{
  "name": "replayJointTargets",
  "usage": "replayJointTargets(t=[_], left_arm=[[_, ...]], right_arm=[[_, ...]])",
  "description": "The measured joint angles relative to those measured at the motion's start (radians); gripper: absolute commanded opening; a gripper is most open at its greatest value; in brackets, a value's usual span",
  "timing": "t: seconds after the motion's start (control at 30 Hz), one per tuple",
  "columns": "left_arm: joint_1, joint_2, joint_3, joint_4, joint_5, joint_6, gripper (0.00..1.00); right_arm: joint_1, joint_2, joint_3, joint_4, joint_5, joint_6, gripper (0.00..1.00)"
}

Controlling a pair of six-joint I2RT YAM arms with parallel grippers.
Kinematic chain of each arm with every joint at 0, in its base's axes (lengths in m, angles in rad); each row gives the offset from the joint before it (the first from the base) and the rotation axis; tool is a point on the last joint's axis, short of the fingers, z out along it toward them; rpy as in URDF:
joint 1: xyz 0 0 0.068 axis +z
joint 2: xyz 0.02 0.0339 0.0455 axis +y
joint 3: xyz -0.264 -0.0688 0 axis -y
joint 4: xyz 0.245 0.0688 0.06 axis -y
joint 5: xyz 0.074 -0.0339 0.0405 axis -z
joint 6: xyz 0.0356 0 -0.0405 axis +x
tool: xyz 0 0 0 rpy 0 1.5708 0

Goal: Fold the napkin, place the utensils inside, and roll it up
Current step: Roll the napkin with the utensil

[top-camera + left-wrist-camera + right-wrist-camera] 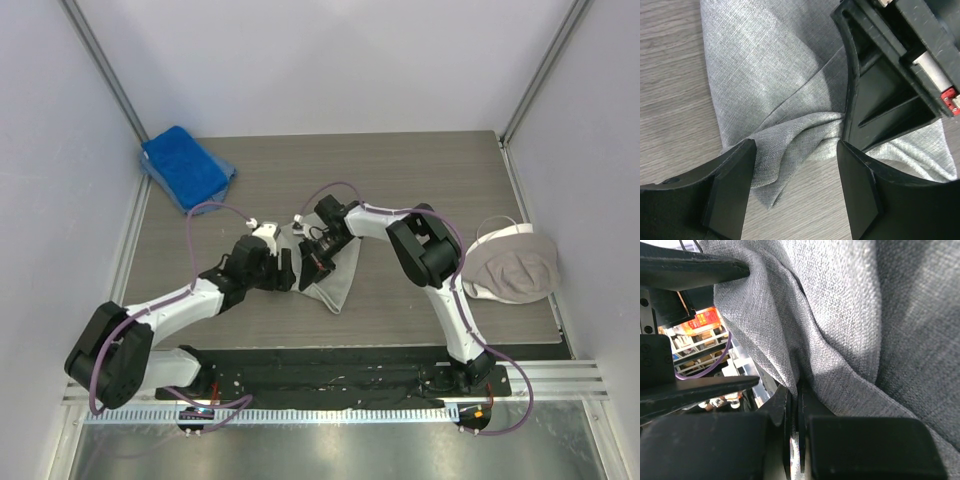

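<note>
The light grey napkin (342, 276) lies rumpled, folds bunched.

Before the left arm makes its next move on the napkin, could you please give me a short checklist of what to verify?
1. Right gripper has the napkin: ok, shut on a pinched fold.
2. Left gripper ready to grasp: ok, jaws open, one on each side of a bunched fold.
3. Napkin flat and neatly folded: not ok, creased and gathered toward the right gripper.
4. Utensils located: cannot tell, none shows in any view.
5. Blue towel and beige cloth out of the way: ok, both lie apart from the napkin.
</note>
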Motion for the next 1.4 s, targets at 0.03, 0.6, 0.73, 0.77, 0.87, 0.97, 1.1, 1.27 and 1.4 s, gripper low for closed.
replayJointTargets(t=[0.03, 0.6, 0.73, 0.77, 0.87, 0.97, 1.1, 1.27, 1.4], left_arm=[[-0.007, 0.005, 0.009, -0.014, -0.013, 0.003, 0.68], [-0.079, 0.135, 0.121, -0.143, -0.126, 0.045, 0.43], [-0.080, 0.154, 0.139, -0.159, -0.129, 0.046, 0.32], [-0.080, 0.158, 0.143, -0.161, -0.129, 0.045, 0.30], [-0.082, 0.175, 0.156, -0.171, -0.129, 0.046, 0.19], [-0.085, 0.190, 0.169, -0.176, -0.128, 0.047, 0.07], [-0.086, 0.197, 0.179, -0.183, -0.128, 0.048, 0.00], [-0.087, 0.208, 0.199, -0.209, -0.125, 0.045, 0.00], [-0.089, 0.214, 0.224, -0.252, -0.124, 0.039, 0.00]], right_arm=[[-0.002, 0.000, 0.000, 0.000, -0.003, 0.001, 0.01], [-0.018, 0.005, -0.005, 0.016, -0.028, 0.014, 0.01], [-0.021, 0.005, -0.006, 0.020, -0.029, 0.017, 0.01], [-0.022, 0.005, -0.006, 0.022, -0.029, 0.018, 0.01], [-0.024, 0.005, -0.006, 0.025, -0.029, 0.021, 0.01], [-0.026, 0.005, -0.006, 0.031, -0.028, 0.027, 0.01], [-0.029, 0.005, -0.006, 0.032, -0.022, 0.032, 0.04], [-0.029, -0.018, -0.024, 0.040, 0.021, 0.042, 0.25], [-0.030, -0.104, -0.080, 0.045, 0.105, 0.045, 0.50]])
